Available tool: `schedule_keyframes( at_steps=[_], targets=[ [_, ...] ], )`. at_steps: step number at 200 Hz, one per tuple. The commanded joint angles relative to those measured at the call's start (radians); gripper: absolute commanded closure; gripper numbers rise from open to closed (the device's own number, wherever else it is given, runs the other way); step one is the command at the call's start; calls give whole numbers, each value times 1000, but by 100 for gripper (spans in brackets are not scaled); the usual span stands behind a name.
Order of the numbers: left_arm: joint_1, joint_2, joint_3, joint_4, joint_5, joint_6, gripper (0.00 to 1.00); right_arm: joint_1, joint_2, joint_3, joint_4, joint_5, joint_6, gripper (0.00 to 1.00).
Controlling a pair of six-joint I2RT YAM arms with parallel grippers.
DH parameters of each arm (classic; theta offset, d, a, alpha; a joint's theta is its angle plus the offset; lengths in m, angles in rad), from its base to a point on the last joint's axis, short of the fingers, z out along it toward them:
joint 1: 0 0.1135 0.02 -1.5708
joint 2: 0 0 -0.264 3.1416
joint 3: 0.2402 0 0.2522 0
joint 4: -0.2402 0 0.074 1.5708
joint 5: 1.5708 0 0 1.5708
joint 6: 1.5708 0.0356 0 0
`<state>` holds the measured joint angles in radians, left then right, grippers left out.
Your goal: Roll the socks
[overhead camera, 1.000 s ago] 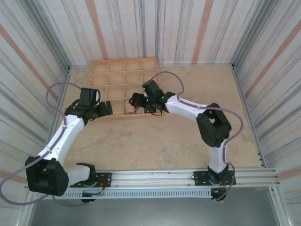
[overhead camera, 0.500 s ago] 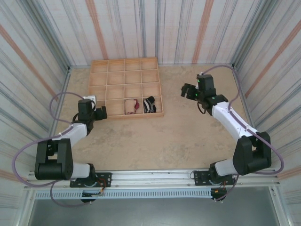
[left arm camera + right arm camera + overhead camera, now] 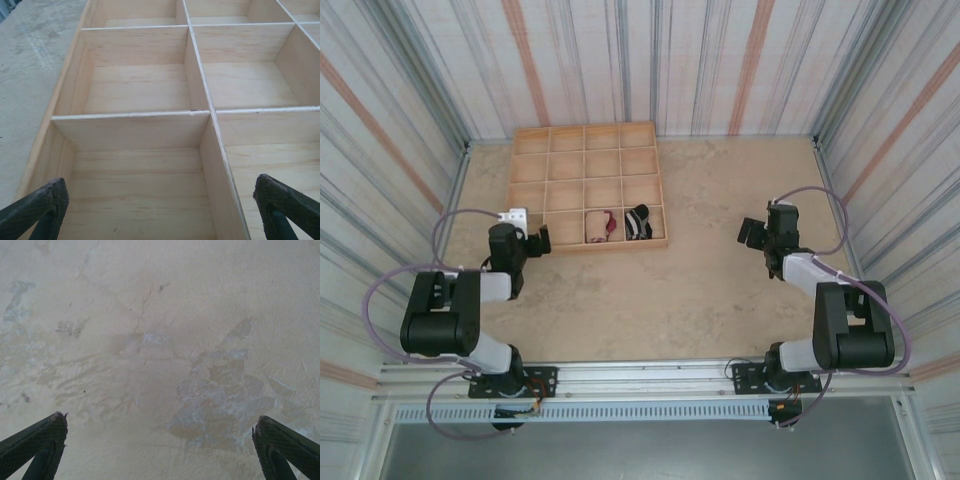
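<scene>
Two rolled socks lie in the front row of the wooden grid box (image 3: pixel 584 135): the beige and dark red sock (image 3: pixel 604 225) in the third cell from the left, the black striped sock (image 3: pixel 639 221) in the rightmost cell. My left gripper (image 3: pixel 540 240) sits folded back at the box's front left corner, open and empty, its dark fingertips (image 3: pixel 40 202) spread wide over bare compartments. My right gripper (image 3: pixel 753 233) rests low at the right of the table, open, its fingertips (image 3: pixel 280 437) apart over bare tabletop.
The grid box (image 3: pixel 200 112) has several bare compartments with thin upright dividers. Striped walls close in the beige table (image 3: pixel 700 190) on three sides. A metal rail (image 3: pixel 650 375) with both arm bases runs along the near edge. A stained patch (image 3: pixel 220 390) marks the tabletop.
Both arms have moved to folded poses near their bases. The right gripper left the socks' cells and swung far right; the socks stay in the box.
</scene>
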<state>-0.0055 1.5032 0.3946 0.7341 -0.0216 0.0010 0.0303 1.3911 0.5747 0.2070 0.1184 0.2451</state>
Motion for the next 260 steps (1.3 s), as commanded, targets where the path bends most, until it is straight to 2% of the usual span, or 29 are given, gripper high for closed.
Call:
schedule_keyframes(
  at_steps=[1,37,60,70,92,117,121,136,152,165,177,260],
  targets=[
    [6,2,-3,85,25,33,1,-8,27,-46,229,37,-75,1],
    [-7,2,1,78,2,39,1,-4,-36,-168,406,13,-132,1],
    [-10,4,4,74,-2,43,1,-17,-60,-326,710,13,-169,1],
    [-10,3,4,73,-2,44,1,-29,-35,-355,792,11,-160,1],
    [-11,4,5,73,-5,44,1,-25,31,-339,811,-40,-182,1],
    [-12,3,6,73,-5,45,1,-3,185,-317,947,-3,-209,1],
    [-11,3,4,73,-5,45,1,1,184,-304,926,11,-209,1],
    [-13,3,6,71,-6,46,1,-21,146,-199,649,-13,-177,1],
    [-15,4,6,70,-9,47,1,-81,148,-184,624,-100,-135,1],
    [-16,5,6,71,-10,48,1,-78,159,-194,663,-90,-135,1],
    [-14,4,6,70,-10,48,1,-71,149,-180,618,-84,-142,1],
    [-16,5,6,70,-11,48,1,-69,152,-180,623,-88,-147,1]
  ],
)
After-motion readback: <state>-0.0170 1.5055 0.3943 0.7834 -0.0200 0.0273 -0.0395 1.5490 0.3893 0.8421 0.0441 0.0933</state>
